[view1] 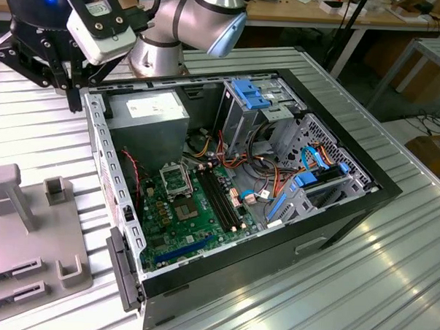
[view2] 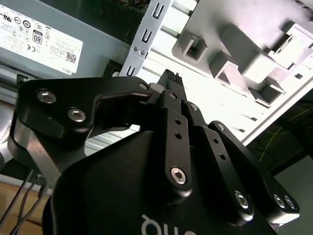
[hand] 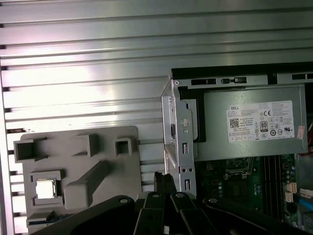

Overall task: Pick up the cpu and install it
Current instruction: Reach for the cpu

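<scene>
The cpu (hand: 45,188), a small pale metal square, lies in a recess of the grey fixture tray (hand: 78,156) in the first wrist view. My gripper (view1: 71,93) hangs above the table at the exterior view's left, just outside the open computer case (view1: 365,193) and above its corner. Its black fingers (view2: 169,81) come together at one tip with nothing between them, and the fingertip (hand: 164,180) sits between the tray and the case wall. The black square socket (view1: 177,179) sits on the green board (view1: 192,222) inside the case.
A grey power supply (view1: 149,122) fills the case's back corner near the gripper. Drive cages with blue latches (view1: 256,93) and cable bundles (view1: 267,171) occupy the exterior view's right side. The grey tray (view1: 27,237) has upright posts. The table is ribbed metal.
</scene>
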